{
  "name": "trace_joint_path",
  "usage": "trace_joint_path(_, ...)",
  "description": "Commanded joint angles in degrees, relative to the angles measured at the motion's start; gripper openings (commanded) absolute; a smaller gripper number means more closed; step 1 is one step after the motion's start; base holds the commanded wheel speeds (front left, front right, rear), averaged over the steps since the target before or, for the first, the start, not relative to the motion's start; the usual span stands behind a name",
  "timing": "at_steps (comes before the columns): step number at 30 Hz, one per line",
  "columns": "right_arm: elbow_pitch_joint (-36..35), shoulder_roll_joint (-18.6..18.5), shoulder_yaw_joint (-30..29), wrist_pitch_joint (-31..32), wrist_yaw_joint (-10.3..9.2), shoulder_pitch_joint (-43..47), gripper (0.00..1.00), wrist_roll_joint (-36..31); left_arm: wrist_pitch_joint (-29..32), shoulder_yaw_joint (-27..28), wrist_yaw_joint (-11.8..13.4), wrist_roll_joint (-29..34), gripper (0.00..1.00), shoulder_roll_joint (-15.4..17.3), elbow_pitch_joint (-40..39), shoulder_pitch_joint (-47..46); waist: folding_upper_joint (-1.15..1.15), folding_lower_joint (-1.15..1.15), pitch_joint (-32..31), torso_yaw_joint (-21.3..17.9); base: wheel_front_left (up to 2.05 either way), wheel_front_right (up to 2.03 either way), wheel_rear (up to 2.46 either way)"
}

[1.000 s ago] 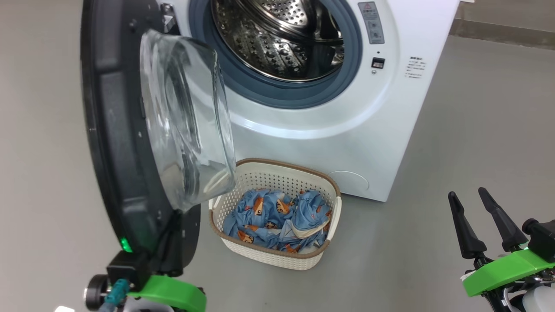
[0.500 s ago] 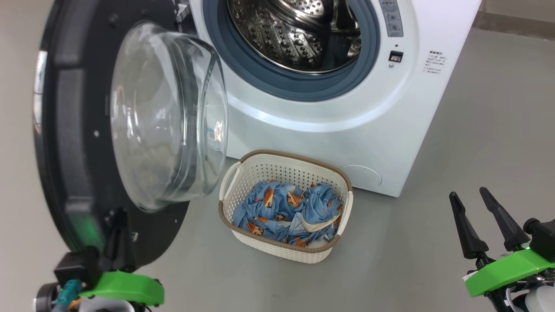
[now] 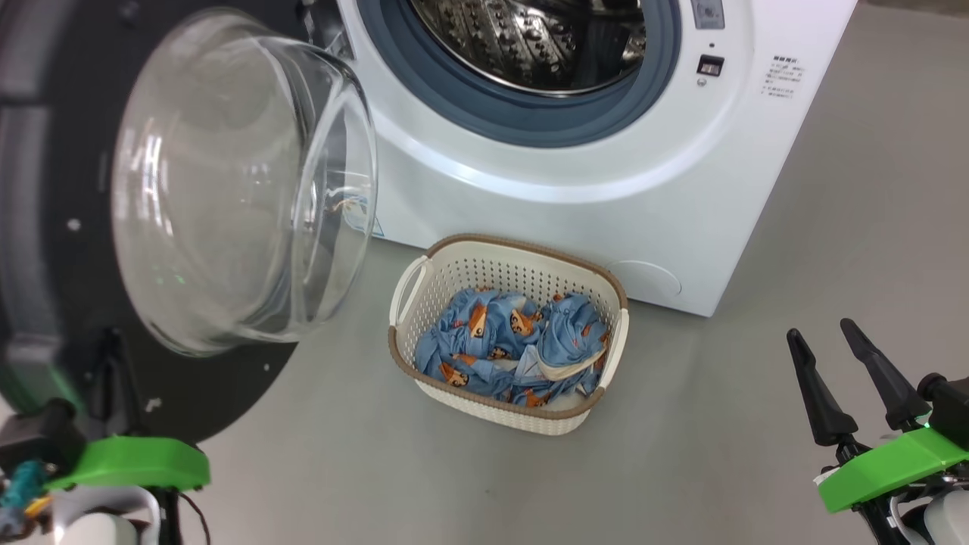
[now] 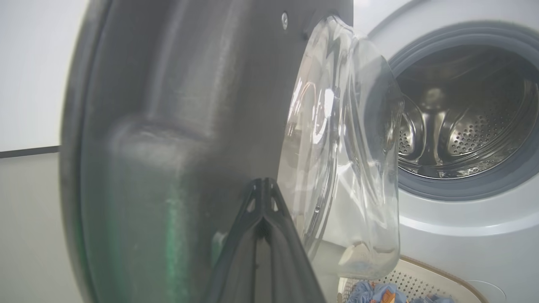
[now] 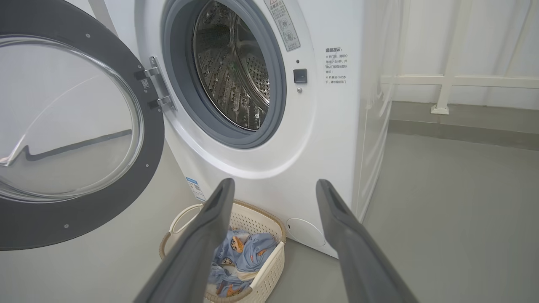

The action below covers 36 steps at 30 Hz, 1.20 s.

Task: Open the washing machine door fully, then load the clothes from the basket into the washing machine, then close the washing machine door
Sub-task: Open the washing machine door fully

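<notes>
The washing machine [image 3: 575, 204] is standing with its mouth wide open and the steel drum [image 3: 530, 38] is showing bare, nothing loaded yet. The big mover is the washing machine door [image 3: 227, 189]. A second ago it was standing more edge-on to the head camera; now it is swinging well out to the robot's left and turning its inner face and glass bowl towards us. The right wrist view is showing it hinged far back from the opening. The whole head picture is also sliding, so the camera is moving with the body; the machine itself is not going anywhere. I judge the opening step nearly finished, with a little swing perhaps left.

The basket [image 3: 522, 246] is sitting on the floor just in front of the machine, below the opening, in the same spot against the washer as before. The clothes [image 3: 515, 344] are lying bunched inside it, untouched.

The left gripper [image 4: 263, 182] is riding along with the door, jaws pressed together, pinching nothing, the tips lying against the black inner rim. The right gripper [image 3: 820, 330] is waiting at the lower right exactly as earlier, jaws spread and empty, well apart from the basket. Loading is looking like the next job.
</notes>
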Motion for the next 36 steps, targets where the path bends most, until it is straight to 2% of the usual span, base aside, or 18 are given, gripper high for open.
trace_joint_path(1,-1.6,-1.6,1.0,-0.7,0.30,-2.0,1.00,-0.6,-0.4,3.8,0.7,0.7,0.00,3.0,-0.8,-3.0,0.00,0.00,1.0,0.0,0.00,0.00,0.00)
trace_joint_path(12,-1.8,-3.4,1.3,-0.7,0.30,-4.1,1.00,-0.5,-0.4,11.1,0.1,2.3,0.00,4.0,3.4,-7.8,0.00,0.00,4.8,0.2,0.00,0.00,0.00)
trace_joint_path(18,-2.0,-4.4,1.8,-0.7,0.30,-5.4,1.00,-0.4,-0.4,15.2,-1.0,3.6,0.00,5.3,7.4,-10.7,0.00,0.00,7.1,0.4,0.00,0.00,0.00)
trace_joint_path(36,-2.6,-8.7,3.4,-0.7,0.30,-9.6,1.00,0.2,-0.4,23.2,-2.8,7.1,0.00,7.9,16.9,-20.6,0.00,0.00,13.3,0.6,0.00,0.00,0.00)
